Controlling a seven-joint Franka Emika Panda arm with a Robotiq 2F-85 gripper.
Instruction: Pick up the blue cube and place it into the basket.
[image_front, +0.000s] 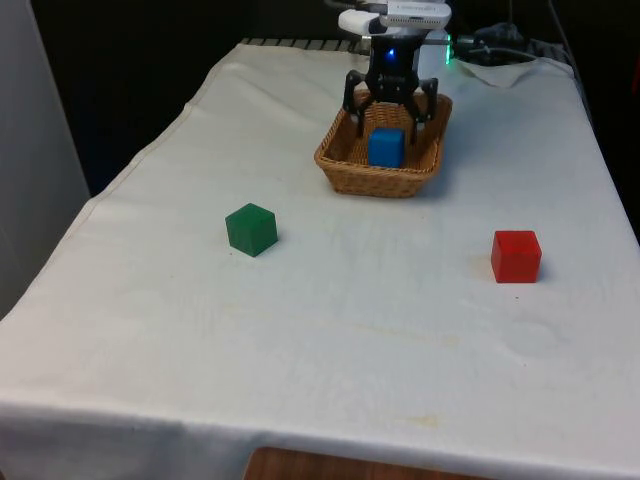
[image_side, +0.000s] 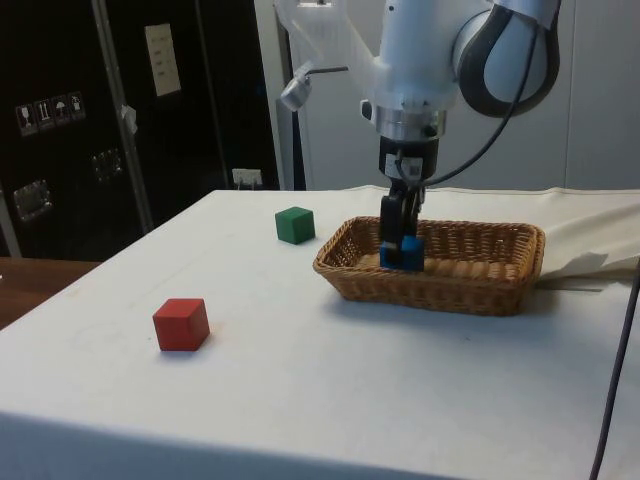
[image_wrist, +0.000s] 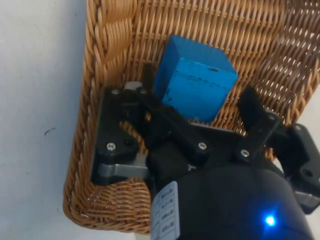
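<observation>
The table lies under a white cloth, which hangs over the near edge in the front view. The arm reaches down from above, its wrist standing over the wicker basket in the side view.

The basket is an oblong woven tray of light brown cane, set on the cloth toward the far end of the table. In the side view its rim runs low and long, with a braided edge.

The gripper hangs inside the basket, its black fingers spread wide — one finger sits just beside one face of the blue cube, the other finger stands off from the opposite face, with woven cane showing in the gap. So the pincer is released and grips nothing. In the side view the gripper stands straight above the cube.

The blue cube rests on the basket floor, between the spread fingers, close to one of the basket's short ends. In the wrist view it looks tilted, one corner turned toward the wall of the basket.

Two more cubes lie on the bare cloth, well apart from the basket — a green cube toward the front view's left and a red cube toward the front view's right. In the side view the green cube lies beyond the basket's end, and the red cube sits nearer the camera.
</observation>
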